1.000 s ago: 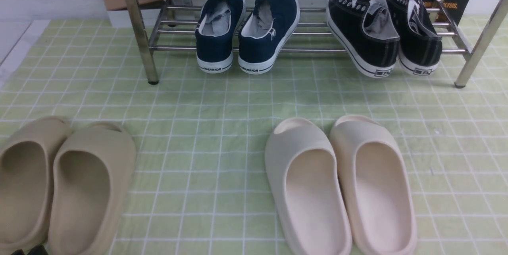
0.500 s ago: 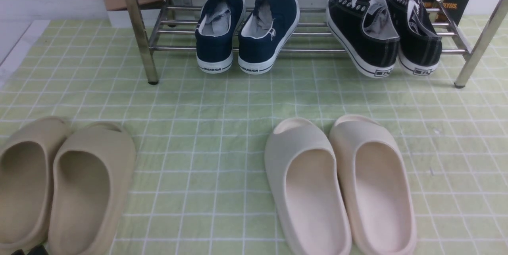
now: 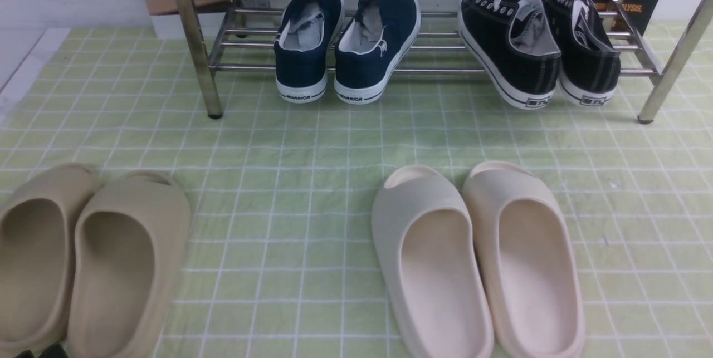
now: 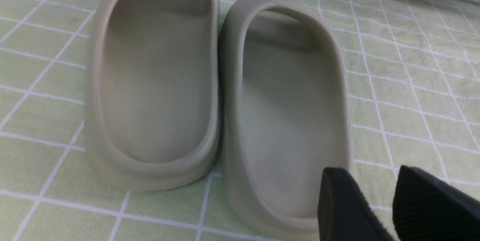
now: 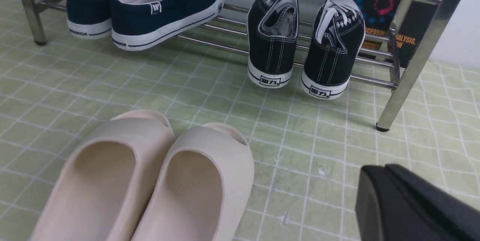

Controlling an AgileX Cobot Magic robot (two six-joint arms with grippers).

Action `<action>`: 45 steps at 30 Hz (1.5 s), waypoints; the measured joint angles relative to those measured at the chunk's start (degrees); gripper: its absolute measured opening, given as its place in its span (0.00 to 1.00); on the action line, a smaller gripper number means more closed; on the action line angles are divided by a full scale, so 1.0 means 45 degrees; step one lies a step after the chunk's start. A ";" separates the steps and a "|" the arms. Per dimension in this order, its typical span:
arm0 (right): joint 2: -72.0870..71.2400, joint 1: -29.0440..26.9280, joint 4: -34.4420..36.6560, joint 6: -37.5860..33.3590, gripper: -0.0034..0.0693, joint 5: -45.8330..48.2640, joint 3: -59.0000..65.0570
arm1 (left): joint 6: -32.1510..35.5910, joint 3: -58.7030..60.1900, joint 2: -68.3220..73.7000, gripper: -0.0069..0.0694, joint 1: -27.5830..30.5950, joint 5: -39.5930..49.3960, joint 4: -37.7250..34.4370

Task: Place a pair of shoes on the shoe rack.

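The pair of shoes, two black canvas sneakers (image 3: 509, 46) (image 3: 585, 40) with white laces and soles, lies on the right half of the shoe rack (image 3: 245, 67), heels hanging over its front bar. The right wrist view shows both sneakers (image 5: 273, 42) (image 5: 332, 50) side by side on the bars. My right gripper (image 5: 382, 169) is shut and empty, high over the cloth in front of the rack's right leg (image 5: 416, 61). My left gripper (image 4: 369, 173) is open and empty, its fingers hovering at the heel of a tan slide (image 4: 292, 102).
Navy WARRIOR slip-ons (image 3: 345, 40) occupy the rack's left half. Two tan slides (image 3: 83, 258) lie at the near left and two cream slides (image 3: 479, 258) at the near middle, on a green checked cloth (image 3: 289, 141). A wall stands behind the rack.
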 joint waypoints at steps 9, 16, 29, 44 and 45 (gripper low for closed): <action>-0.2558 -0.0902 -0.3159 0.2994 0.05 -0.4124 0.5086 | 0.0000 0.0000 0.0000 0.39 0.0000 0.0000 0.0000; -0.4270 -0.2472 -0.3834 0.5365 0.05 -0.3434 0.7253 | 0.0000 0.0000 0.0000 0.39 0.0000 0.0000 0.0000; -0.4268 -0.2530 -0.3846 0.5510 0.05 -0.2144 0.7179 | 0.0000 0.0000 0.0000 0.40 0.0000 0.0003 0.0000; -0.4268 -0.2530 -0.3846 0.5528 0.07 -0.2072 0.7156 | 0.0000 0.0000 0.0000 0.40 0.0000 0.0003 0.0000; -0.4268 -0.2530 -0.3846 0.5528 0.07 -0.2072 0.7156 | 0.0000 0.0000 0.0000 0.40 0.0000 0.0003 0.0000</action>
